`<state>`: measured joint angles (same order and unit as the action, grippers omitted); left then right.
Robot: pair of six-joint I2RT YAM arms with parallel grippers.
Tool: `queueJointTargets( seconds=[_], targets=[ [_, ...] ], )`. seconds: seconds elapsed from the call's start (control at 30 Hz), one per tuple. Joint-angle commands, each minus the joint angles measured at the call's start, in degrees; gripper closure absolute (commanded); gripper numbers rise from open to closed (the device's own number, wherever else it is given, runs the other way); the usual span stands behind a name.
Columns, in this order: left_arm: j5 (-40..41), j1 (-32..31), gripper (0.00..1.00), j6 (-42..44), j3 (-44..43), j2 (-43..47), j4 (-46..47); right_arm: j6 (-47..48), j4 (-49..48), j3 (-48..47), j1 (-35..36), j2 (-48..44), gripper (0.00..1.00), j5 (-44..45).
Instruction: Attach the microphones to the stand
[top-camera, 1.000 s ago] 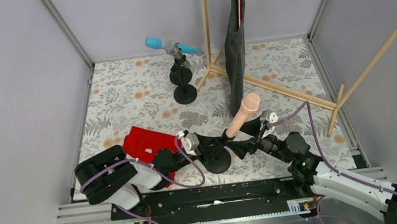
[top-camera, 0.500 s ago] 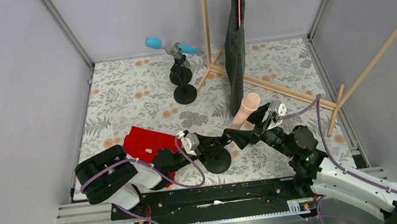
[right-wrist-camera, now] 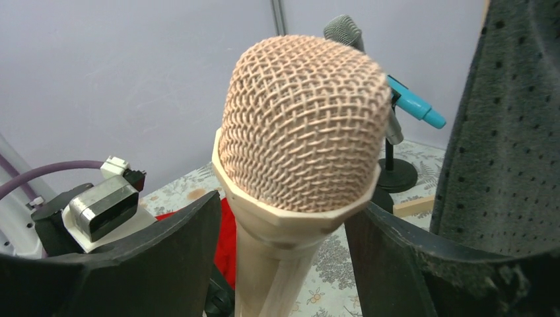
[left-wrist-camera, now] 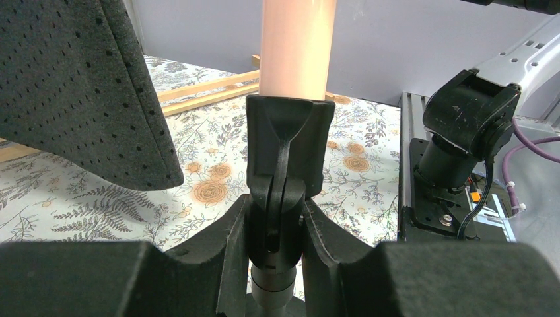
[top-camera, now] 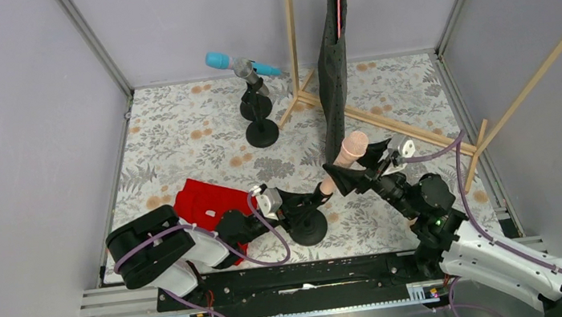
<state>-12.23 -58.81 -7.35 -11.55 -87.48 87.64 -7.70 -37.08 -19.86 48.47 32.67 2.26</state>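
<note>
While my left gripper [left-wrist-camera: 276,232] clamps the stand [left-wrist-camera: 288,132], my right gripper [right-wrist-camera: 282,259] straddles the pink mic [right-wrist-camera: 304,125]; I cannot tell whether it grips. Next, I should seat it firmly.

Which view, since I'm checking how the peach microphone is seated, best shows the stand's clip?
Left wrist: the clip is centred and close, with the peach microphone rising out of it. Top external shows it only tiny and hard to make out. Right wrist shows just the microphone's head, no clip.

Floral table [top-camera: 177,131]: red cloth [top-camera: 204,202] at 8 o'clock, two black stand bases [top-camera: 262,134] at 12, third base [top-camera: 308,228] at 6, wooden rack foot [top-camera: 412,136] at 3.
</note>
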Motion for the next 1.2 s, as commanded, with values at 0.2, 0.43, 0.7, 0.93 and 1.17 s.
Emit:
queueJointTargets(
  seconds=[0.2,0.43,0.7,0.93,1.17],
  targets=[
    [0.30,0.18,1.00,-2.23,1.19,-2.46,4.03,0.22,0.31,-1.01,0.42,-4.44,0.35,4.98],
    [0.28,0.14,1.00,-2.23,1.31,-2.37,4.03,2.99,1.26,-2.59,0.47,-1.99,0.63,2.54],
    [0.19,0.18,1.00,-2.31,1.44,-2.04,4.03,11.46,8.02,-12.09,0.41,8.68,1.00,-10.51],
    [-0.14,0.18,1.00,-2.92,1.44,-1.88,4.03,14.37,14.16,-21.86,0.49,18.23,1.00,-18.61],
    [0.06,0.16,1.00,-3.10,1.53,-2.00,4.03,16.24,17.76,-29.19,1.13,25.38,1.00,-25.43]
  ],
)
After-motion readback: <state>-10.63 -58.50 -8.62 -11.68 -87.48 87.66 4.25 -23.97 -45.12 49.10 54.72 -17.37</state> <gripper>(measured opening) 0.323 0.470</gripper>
